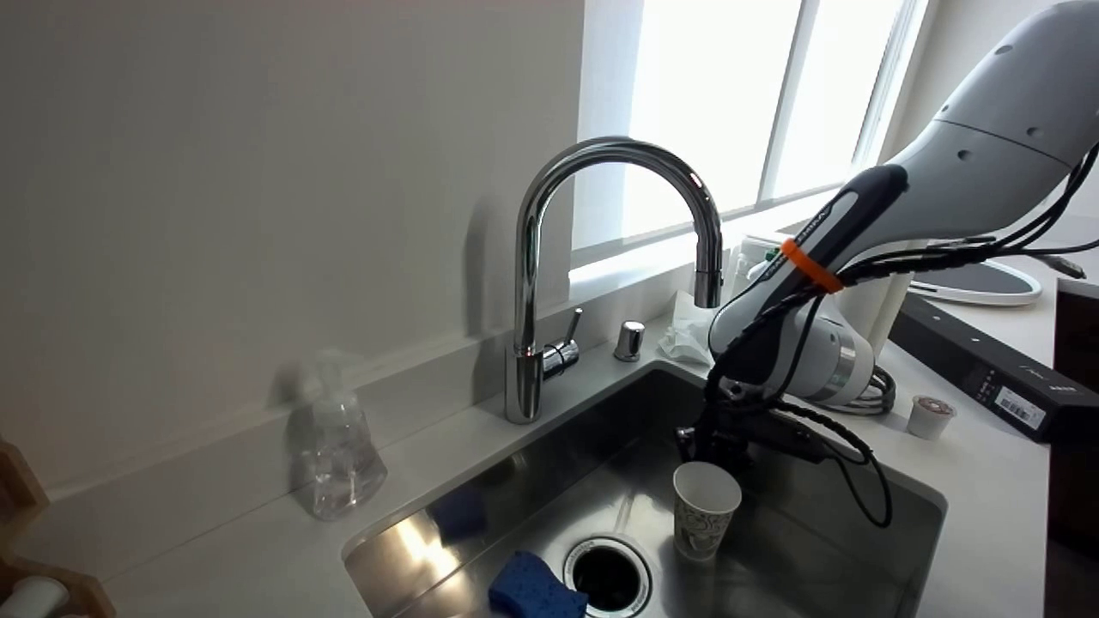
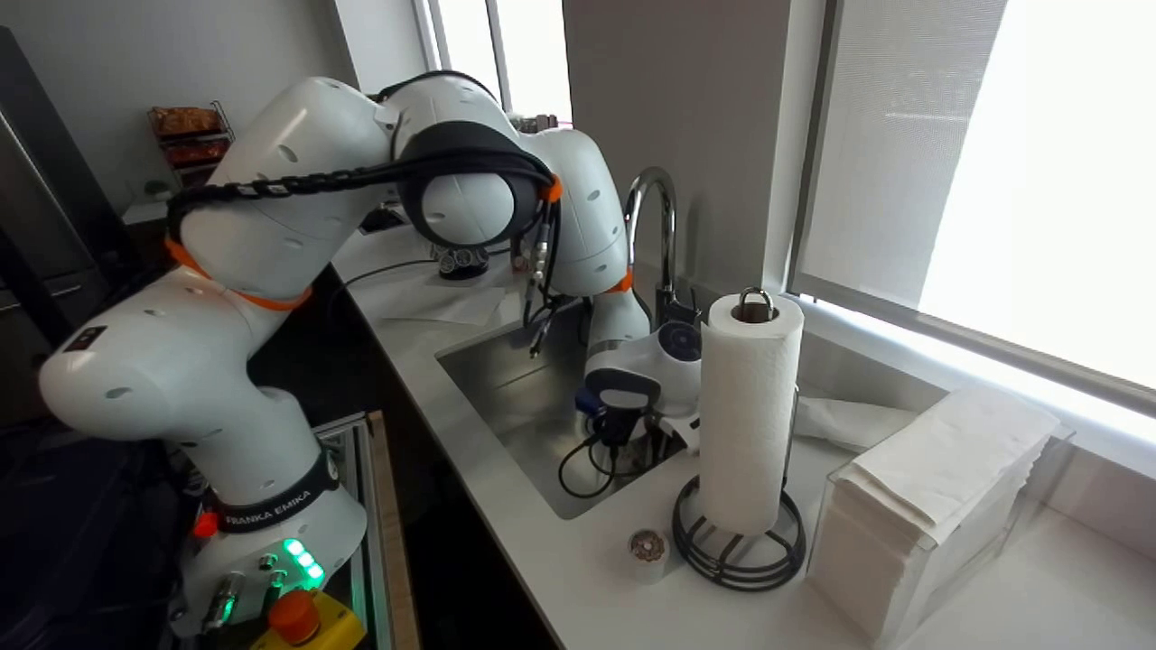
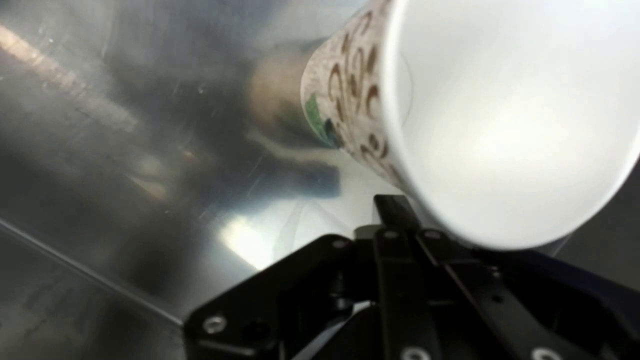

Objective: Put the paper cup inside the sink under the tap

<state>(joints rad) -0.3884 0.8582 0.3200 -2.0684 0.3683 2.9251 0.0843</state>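
We see a white cup with curly brown swirls, a blue sponge and a silver sink.

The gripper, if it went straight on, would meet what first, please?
The gripper would probably meet the side of the paper cup first, though depth is unclear; otherwise the sink floor.

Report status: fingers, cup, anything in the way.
Fingers shut, close beside the paper cup, contact unclear. Cup in the sink, exact alignment under the tap unclear. Blue sponge by the drain, likely not blocking.
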